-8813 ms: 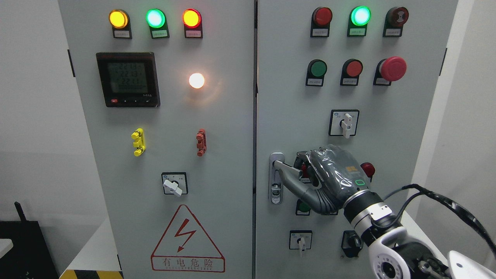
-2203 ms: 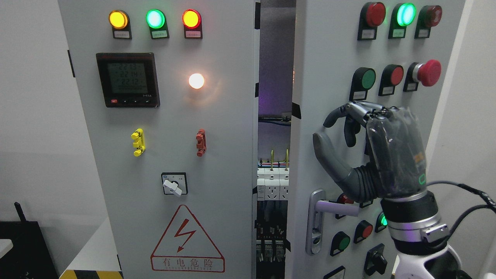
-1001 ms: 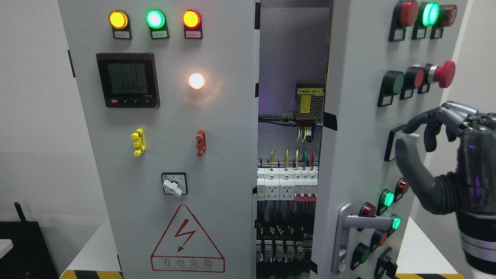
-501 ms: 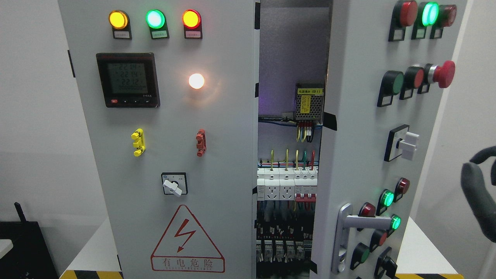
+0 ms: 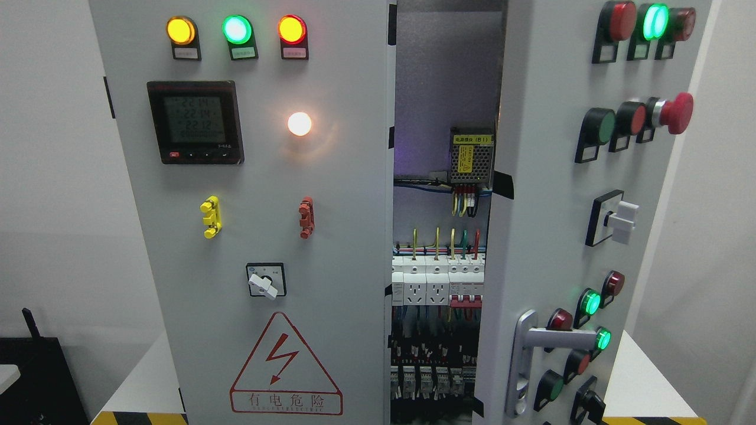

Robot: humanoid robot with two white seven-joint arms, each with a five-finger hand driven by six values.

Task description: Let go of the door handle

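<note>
Neither robot hand is in frame, so I can't tell how the fingers are set; nothing is touching the door handle [image 5: 555, 338], a silver lever low on the right door [image 5: 546, 195] with its lever pointing right, toward a lit green lamp [image 5: 602, 339]. Right door stands swung open, its panel of buttons angled to the camera, red mushroom button [image 5: 676, 112] upper right and a white-knobbed rotary switch [image 5: 617, 219] mid-panel. The gap shows the cabinet interior [image 5: 440, 283]: a power supply with a yellow label, coloured wires, a row of white breakers; left door [image 5: 248, 224] is shut, its meter and lamps lit.
</note>
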